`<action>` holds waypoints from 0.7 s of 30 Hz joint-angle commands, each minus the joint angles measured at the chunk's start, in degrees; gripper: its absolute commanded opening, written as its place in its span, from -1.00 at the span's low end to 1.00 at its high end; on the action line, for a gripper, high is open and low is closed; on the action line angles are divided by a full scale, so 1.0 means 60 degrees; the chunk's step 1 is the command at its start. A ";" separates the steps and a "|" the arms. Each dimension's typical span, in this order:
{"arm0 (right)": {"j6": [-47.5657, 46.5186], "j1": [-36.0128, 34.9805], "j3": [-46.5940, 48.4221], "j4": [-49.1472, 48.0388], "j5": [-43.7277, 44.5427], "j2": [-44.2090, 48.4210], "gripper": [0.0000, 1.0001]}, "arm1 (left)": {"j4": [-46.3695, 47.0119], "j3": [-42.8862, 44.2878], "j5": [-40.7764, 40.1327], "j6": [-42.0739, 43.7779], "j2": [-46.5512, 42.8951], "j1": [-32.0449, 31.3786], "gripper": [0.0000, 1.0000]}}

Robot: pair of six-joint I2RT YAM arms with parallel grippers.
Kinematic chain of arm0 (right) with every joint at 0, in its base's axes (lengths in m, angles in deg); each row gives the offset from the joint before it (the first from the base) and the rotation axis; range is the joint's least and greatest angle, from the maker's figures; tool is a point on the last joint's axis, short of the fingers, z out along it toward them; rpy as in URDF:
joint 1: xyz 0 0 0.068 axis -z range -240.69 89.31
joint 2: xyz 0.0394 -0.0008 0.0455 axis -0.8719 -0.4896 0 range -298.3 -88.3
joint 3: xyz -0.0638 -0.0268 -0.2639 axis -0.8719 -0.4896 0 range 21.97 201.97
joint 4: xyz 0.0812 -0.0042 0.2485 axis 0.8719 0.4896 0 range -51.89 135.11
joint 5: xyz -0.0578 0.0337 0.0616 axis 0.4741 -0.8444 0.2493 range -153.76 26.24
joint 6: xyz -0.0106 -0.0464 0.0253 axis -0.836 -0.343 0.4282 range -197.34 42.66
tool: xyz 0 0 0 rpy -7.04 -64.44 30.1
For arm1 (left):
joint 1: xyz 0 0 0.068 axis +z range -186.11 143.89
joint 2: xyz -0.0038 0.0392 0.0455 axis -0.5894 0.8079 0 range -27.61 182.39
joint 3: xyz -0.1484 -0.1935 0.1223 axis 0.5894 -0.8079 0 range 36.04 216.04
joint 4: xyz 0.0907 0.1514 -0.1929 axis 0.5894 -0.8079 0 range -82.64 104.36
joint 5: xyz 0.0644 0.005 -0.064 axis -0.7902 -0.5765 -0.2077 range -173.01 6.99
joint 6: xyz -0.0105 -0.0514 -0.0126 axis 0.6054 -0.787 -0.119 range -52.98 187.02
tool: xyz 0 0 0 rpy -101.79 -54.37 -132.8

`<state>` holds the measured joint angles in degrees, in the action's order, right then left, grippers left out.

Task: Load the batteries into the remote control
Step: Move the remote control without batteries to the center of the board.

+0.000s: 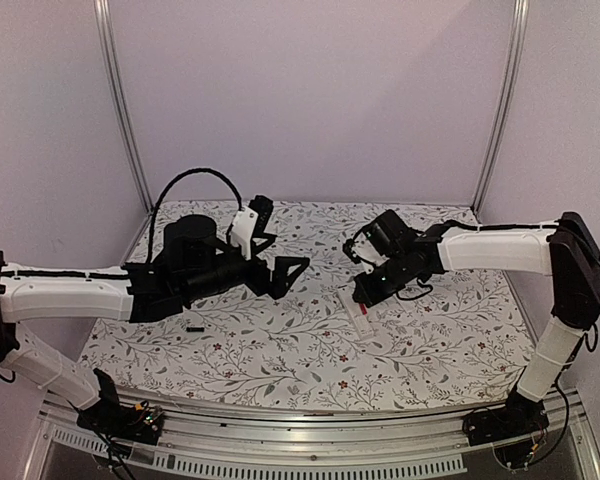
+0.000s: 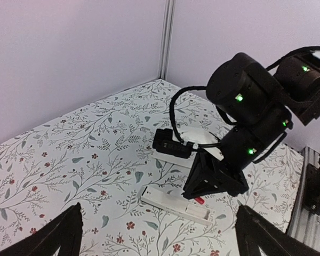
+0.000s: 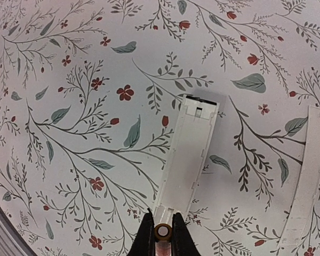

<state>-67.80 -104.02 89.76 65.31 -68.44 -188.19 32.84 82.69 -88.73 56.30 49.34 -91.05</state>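
Observation:
The white remote control (image 3: 186, 154) lies back side up on the flowered cloth, with its open battery bay at the end nearest my right gripper. My right gripper (image 3: 162, 232) is shut on a red battery (image 3: 162, 246), seen end-on just above that bay. In the left wrist view the remote control (image 2: 173, 205) lies below the right gripper (image 2: 216, 178), and the battery's red tip (image 2: 199, 201) shows at the fingertips. From above, my left gripper (image 1: 280, 248) hovers wide open to the left of the remote control (image 1: 358, 314), holding nothing.
A thin white cover strip (image 3: 308, 178) lies to the right of the remote. A small dark object (image 1: 193, 328) lies on the cloth near the left arm. Grey walls and metal posts (image 1: 120, 100) close off the back.

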 commanded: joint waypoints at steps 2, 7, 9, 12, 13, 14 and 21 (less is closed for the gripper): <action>0.0174 -0.0014 0.0192 0.0162 0.0256 -0.0654 -1.00 | -0.0371 -0.0085 -0.0153 -0.0068 0.0104 0.0271 0.99; 0.0268 -0.0014 0.0534 0.0323 0.0578 -0.0960 -1.00 | -0.0603 -0.0300 -0.0328 -0.0062 -0.0218 0.0423 0.99; 0.0270 -0.0014 0.0953 0.0532 0.1141 -0.1014 -1.00 | -0.0637 -0.0413 -0.0398 -0.0059 -0.0375 0.0489 0.99; 0.0176 0.0029 0.1516 0.0699 0.1932 -0.1025 -1.00 | -0.0654 -0.0519 -0.0431 -0.0048 -0.0563 0.0567 0.99; 0.0137 0.0042 0.1656 0.0751 0.2110 -0.1063 -1.00 | -0.0686 -0.0524 -0.0458 -0.0034 -0.0606 0.0590 0.99; 0.0069 0.0068 0.1791 0.0787 0.2226 -0.1169 -1.00 | -0.0748 -0.0514 -0.0491 -0.0023 -0.0651 0.0607 0.99; -0.0340 0.0182 0.2860 0.1113 0.2965 -0.2387 -1.00 | -0.1026 -0.0689 -0.0758 0.0045 -0.0956 0.0742 0.99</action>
<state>-67.98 -103.51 103.75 68.96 -55.18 -196.76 28.67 80.09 -91.70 56.26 45.25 -87.66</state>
